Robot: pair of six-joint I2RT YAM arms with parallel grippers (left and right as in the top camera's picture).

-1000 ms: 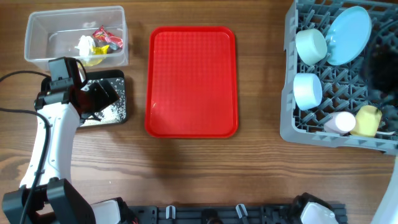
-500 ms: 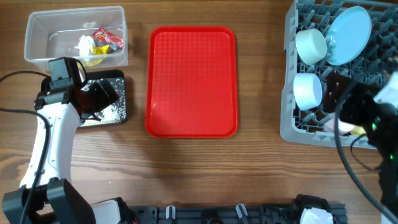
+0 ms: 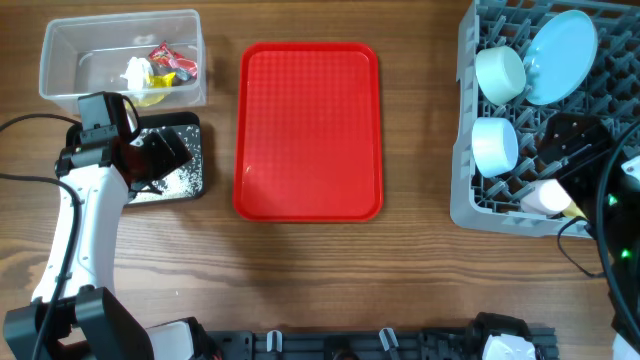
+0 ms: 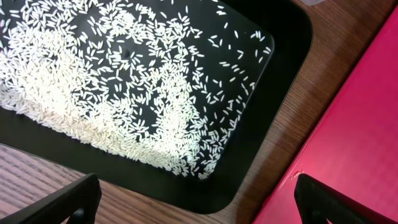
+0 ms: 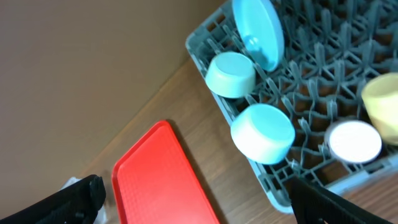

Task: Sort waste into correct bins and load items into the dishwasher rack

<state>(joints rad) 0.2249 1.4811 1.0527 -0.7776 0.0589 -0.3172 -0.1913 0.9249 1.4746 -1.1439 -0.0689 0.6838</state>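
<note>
The clear tub [image 3: 70, 70] holds red and yellow wrappers [image 3: 165, 62] and a white tissue [image 3: 137, 72]. The black tray [image 3: 193, 150] holds rice grains [image 4: 124, 81]. My left gripper [image 3: 165, 155] is open and empty just above this tray [image 4: 273, 118]. The grey rack [image 3: 470, 205] holds the blue plate [image 3: 560, 55], two blue bowls [image 3: 500, 72] [image 3: 494, 145], the white cup [image 3: 545, 197] and the yellow cup [image 5: 382, 99]. My right gripper [image 3: 572, 140] is open and empty above the rack's right side [image 5: 311, 81]. Fork and spoon are not in view.
A flat red serving tray [image 3: 308, 130] lies mid-table between the bins and the rack, and shows in both wrist views [image 4: 354, 124] [image 5: 161, 180]. Bare wooden table [image 3: 330, 270] runs along the front. My right arm's cable [image 3: 600, 230] hangs by the rack's front right corner.
My right arm has swung from the rack's back right corner forward over the rack's right side. The white cup still shows. The left arm has not moved.
</note>
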